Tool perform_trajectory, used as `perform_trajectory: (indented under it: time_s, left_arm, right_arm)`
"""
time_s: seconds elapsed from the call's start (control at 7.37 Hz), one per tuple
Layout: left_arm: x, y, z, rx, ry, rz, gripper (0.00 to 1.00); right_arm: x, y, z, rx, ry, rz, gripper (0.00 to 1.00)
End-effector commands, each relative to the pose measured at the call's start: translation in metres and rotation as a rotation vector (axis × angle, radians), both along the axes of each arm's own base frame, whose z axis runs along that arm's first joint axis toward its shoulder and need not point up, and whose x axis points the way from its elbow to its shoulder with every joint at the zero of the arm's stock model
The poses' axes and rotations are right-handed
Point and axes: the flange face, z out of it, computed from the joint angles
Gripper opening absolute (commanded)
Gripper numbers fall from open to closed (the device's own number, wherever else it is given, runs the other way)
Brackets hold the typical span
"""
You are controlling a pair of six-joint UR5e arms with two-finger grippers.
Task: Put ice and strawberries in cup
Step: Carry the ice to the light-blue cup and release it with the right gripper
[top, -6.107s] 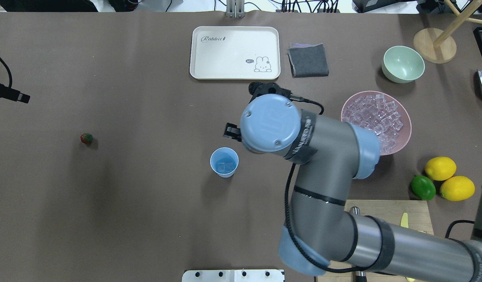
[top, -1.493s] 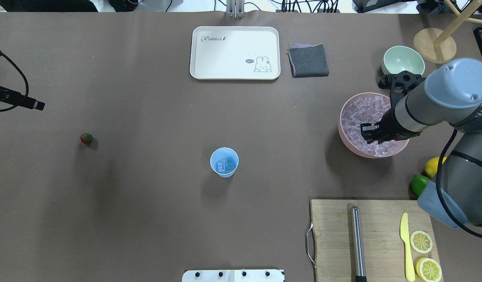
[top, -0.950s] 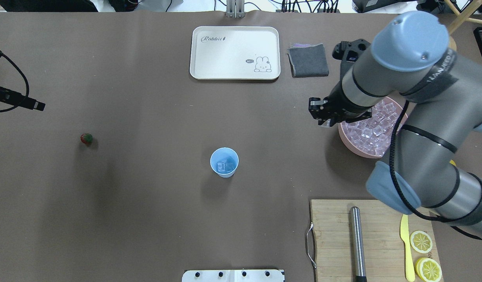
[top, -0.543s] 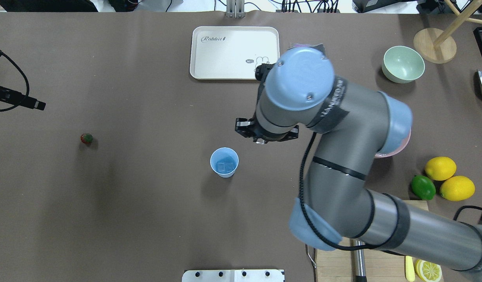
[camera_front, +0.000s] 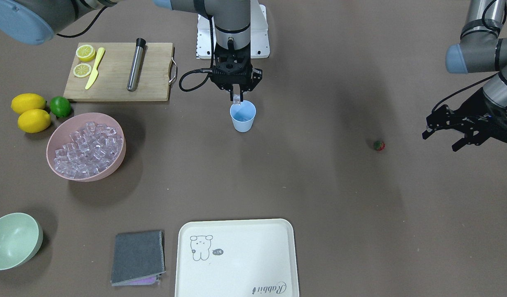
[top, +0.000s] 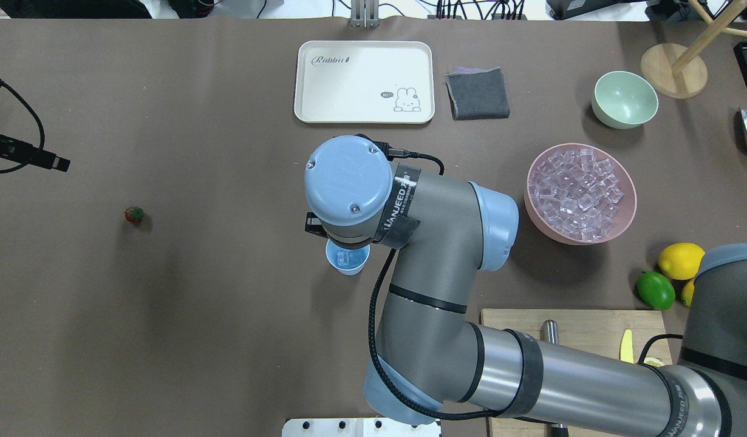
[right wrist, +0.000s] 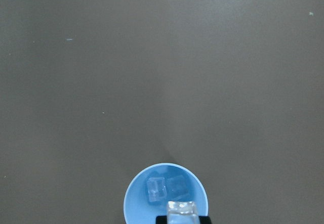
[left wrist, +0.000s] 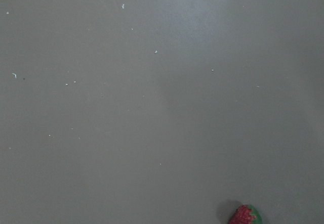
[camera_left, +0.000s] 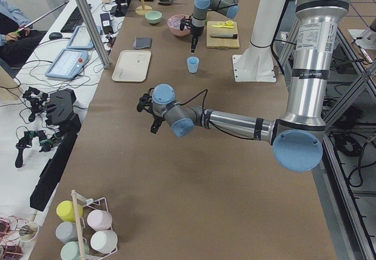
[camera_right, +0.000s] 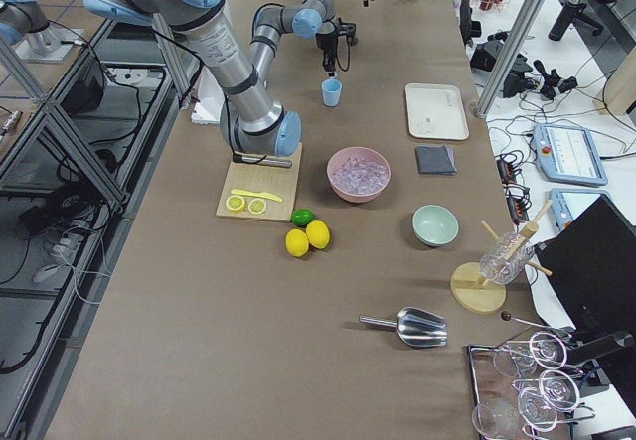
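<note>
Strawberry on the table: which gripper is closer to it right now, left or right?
Left. The left gripper hovers open a short way from the strawberry, not touching it; the right gripper is far off over the cup, holding an ice cube.

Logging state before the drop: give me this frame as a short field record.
right gripper: shut on ice cube, over the cup
cup: upright, two cubes inside
strawberry: outside the cup, near left gripper
left gripper: open, empty
pink bowl: heaped with ice
</note>
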Motion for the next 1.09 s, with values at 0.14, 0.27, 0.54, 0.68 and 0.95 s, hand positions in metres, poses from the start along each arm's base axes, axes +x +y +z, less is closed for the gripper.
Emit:
perform_trajectory:
  time_s: [0.14, 0.27, 0.54, 0.68, 0.95]
  left_arm:
    - [0.000, 0.000, 0.000, 0.000, 0.000, 0.000, 0.98]
    - [0.000, 0.000, -0.001, 0.002, 0.001, 0.000, 0.98]
    - [0.000, 0.000, 0.000, 0.000, 0.000, 0.000, 0.98]
    - [0.000, 0.000, 0.000, 0.000, 0.000, 0.000, 0.98]
    - [0.000, 0.000, 0.000, 0.000, 0.000, 0.000, 0.98]
  right_arm:
    - [-0.018, 0.014, 0.007, 0.021, 0.004, -0.006, 0.00]
    - [-0.021, 0.016, 0.006, 0.023, -0.008, -0.011, 0.39]
    - [-0.016, 0.012, 0.004, 0.023, -0.017, -0.012, 0.99]
    - [-0.009, 0.003, 0.004, 0.009, -0.026, -0.012, 0.99]
    - [0.029, -0.042, 0.023, -0.047, 0.048, 0.043, 1.00]
